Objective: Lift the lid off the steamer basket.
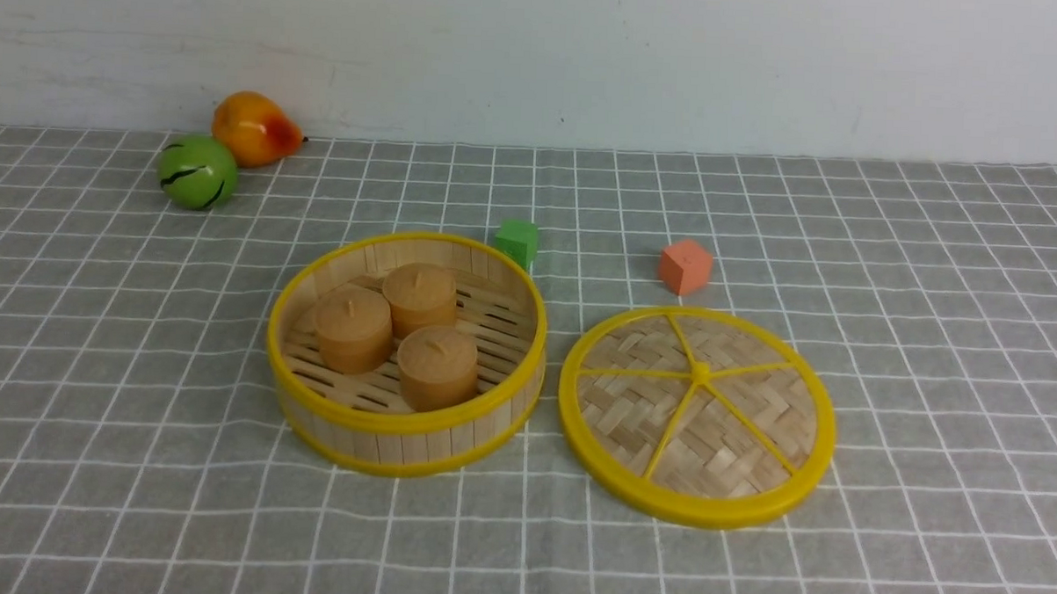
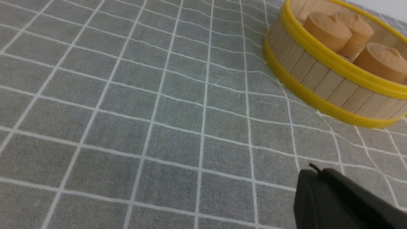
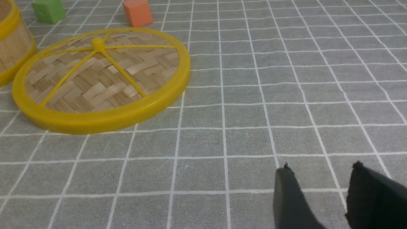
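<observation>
Already off the steamer basket [image 1: 401, 423], by the look of things: the lid [image 1: 717, 427], flat on the tabletop [image 1: 134, 512], just beside the basket on the robot's right, near but apart. Nearer to the right arm than to the left; from the right jaws, probably ahead and inward toward the middle, well out of reach of a direct pinch. No long axis to line up with, the outline being round; only the central hub [image 1: 701, 372] and five spokes for direction. Right jaws spread, with nothing between; left jaws pressed together, with nothing pinched. Judging from this layout, no further lifting called for, only keeping both arms clear.

On the lid, herringbone bamboo weave in mottled tan, framed by a thick, smooth yellow rim, seemingly plastic. On the basket, upright pale slats between yellow bands, with a slotted floor beneath three squat brown buns [image 1: 437, 369], each round-sided and topped by a small nub. Under everything, matte grey crossed by pale grid lines, slightly wavy in places.
</observation>
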You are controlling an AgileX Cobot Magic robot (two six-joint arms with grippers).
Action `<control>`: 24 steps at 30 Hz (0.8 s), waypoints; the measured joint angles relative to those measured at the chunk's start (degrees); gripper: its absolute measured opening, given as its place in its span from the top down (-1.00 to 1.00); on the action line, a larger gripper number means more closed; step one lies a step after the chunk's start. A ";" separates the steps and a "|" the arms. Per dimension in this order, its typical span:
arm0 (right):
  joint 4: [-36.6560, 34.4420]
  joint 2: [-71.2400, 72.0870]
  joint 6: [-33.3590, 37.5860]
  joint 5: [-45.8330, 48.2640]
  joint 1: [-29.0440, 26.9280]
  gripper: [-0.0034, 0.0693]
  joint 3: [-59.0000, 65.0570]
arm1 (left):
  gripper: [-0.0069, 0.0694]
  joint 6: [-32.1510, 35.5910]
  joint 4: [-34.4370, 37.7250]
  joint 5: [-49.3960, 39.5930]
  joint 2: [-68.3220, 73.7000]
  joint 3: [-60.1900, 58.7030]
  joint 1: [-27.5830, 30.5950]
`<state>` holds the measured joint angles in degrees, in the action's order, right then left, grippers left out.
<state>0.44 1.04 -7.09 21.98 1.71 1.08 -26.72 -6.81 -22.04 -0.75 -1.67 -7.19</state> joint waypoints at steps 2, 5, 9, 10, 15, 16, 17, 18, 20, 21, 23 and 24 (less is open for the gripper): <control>0.00 0.00 0.00 0.00 0.00 0.24 0.00 | 0.85 1.21 0.24 -0.05 0.00 0.00 0.00; -0.05 0.00 0.00 0.00 0.00 0.24 0.00 | 0.85 2.32 0.57 -0.05 0.00 0.00 0.00; -0.05 0.00 0.00 0.00 0.00 0.24 0.00 | 0.85 2.60 0.92 -0.05 0.00 0.00 0.00; -0.05 0.00 0.00 0.00 0.00 0.24 0.00 | 0.85 2.66 0.92 -0.05 0.00 0.00 0.00; -0.05 0.00 0.00 0.00 0.00 0.24 0.00 | 0.85 2.70 2.07 0.00 0.00 0.00 0.00; -0.05 0.00 0.00 0.00 0.00 0.24 0.00 | 0.85 2.70 2.21 0.00 0.00 0.00 0.00; -0.05 0.00 0.00 0.00 0.00 0.24 0.00 | 0.85 2.70 2.33 0.00 0.00 0.00 0.00; -0.05 0.00 0.00 0.00 0.00 0.24 0.00 | 0.85 2.70 2.44 0.00 0.00 0.00 0.00; -0.05 0.00 0.00 0.00 0.00 0.24 0.00 | 0.85 2.70 2.51 0.00 0.00 0.00 0.00; -0.05 0.00 0.00 0.00 0.00 0.24 0.00 | 0.85 2.70 2.57 0.00 0.00 0.00 0.00; -0.05 0.00 0.00 0.00 0.00 0.24 0.00 | 0.85 2.70 2.57 0.00 0.00 0.00 0.00; -0.05 0.00 0.00 0.00 0.00 0.24 0.00 | 0.85 2.70 2.57 0.00 0.00 0.00 0.00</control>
<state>0.38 1.04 -7.09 21.98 1.71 1.08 -24.02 -4.23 -22.04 -0.75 -1.67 -7.19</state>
